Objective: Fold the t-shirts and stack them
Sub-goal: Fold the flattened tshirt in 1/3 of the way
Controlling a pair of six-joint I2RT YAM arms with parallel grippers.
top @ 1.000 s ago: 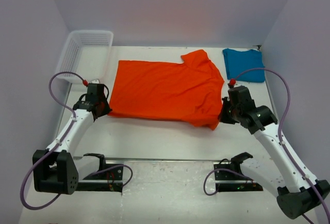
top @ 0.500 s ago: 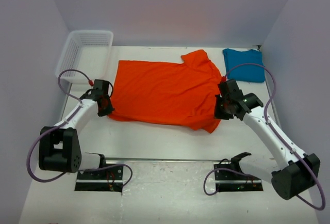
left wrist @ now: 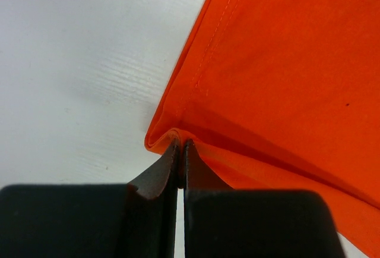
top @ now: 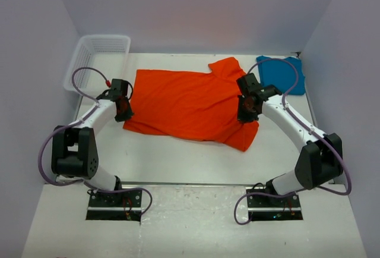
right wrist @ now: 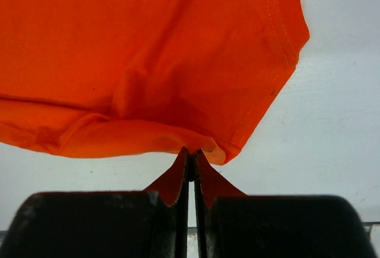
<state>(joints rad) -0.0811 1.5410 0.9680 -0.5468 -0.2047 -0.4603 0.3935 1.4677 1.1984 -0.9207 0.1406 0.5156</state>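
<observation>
The orange-red t-shirt (top: 190, 100) lies spread across the middle of the table, its near edge lifted at both ends. My left gripper (top: 124, 110) is shut on the shirt's near left corner; in the left wrist view the cloth (left wrist: 279, 62) folds over right at the gripper (left wrist: 181, 145). My right gripper (top: 244, 110) is shut on the near right edge, and in the right wrist view the fabric (right wrist: 148, 50) bunches above the gripper (right wrist: 193, 152). The teal-blue t-shirt (top: 282, 74) lies folded at the far right, untouched.
A white mesh basket (top: 98, 53) stands at the far left corner, just beyond the left arm. White table surface (top: 178, 157) shows between the shirt and the arm bases. Side walls close in on both sides.
Both grippers have moved away from the near edge toward the far side, carrying the orange-red shirt's near edge with them. The shirt still looks about as long front to back.
</observation>
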